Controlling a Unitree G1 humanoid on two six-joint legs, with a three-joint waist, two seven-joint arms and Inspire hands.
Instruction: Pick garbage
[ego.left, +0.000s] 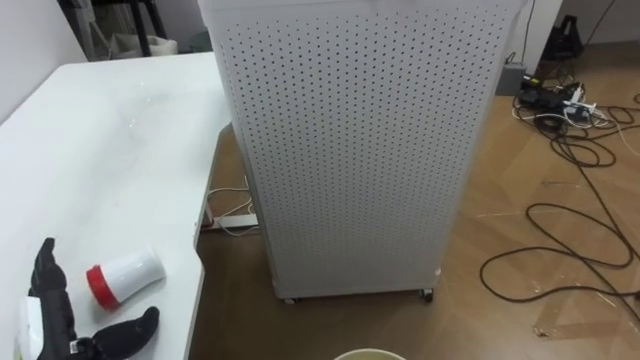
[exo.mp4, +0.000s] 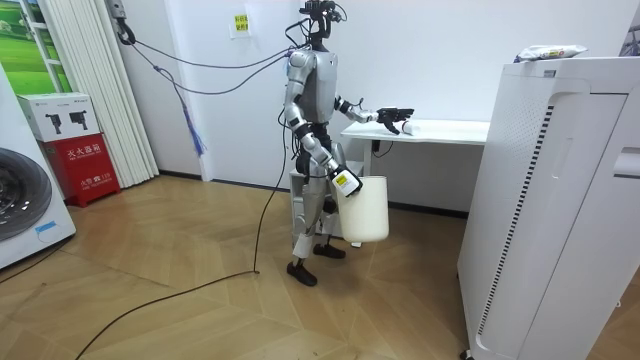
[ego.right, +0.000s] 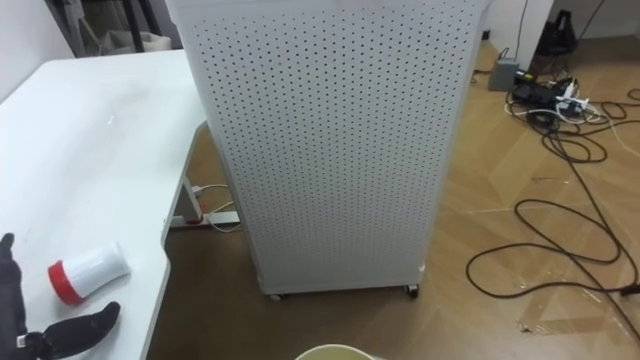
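Left eye view, bottom edge: rim of a pale bucket (ego.left: 370, 353), nearest to the robot
Left hand (ego.left: 55, 310): held up over the near end of the table, spread wide, fingers up and thumb out to the side, clasping nothing
Bottle (ego.left: 125, 277): the piece of garbage; white with a red cap, lying on its side on the table, seen in the open span between the left hand's fingers and thumb; a narrow gap shows on both sides, so not gripped
Table (ego.left: 120, 150): white top, running away along the robot's left
Right hand (exo.mp4: 343, 181): in the room view, low at the robot's side at the top of the bucket, which hangs beside its leg; it holds the bucket
Stance: in the room view the robot stands upright on the wood floor at the table's end, left arm stretched over the top
Table's foot (ego.left: 237, 218): white, on the floor under the table's edge
Cabinet (ego.left: 360, 150): tall, white, perforated front, on small castors, just beyond the table
Cables (ego.left: 560, 230): black loops on the floor to the cabinet's right, reaching to the far wall
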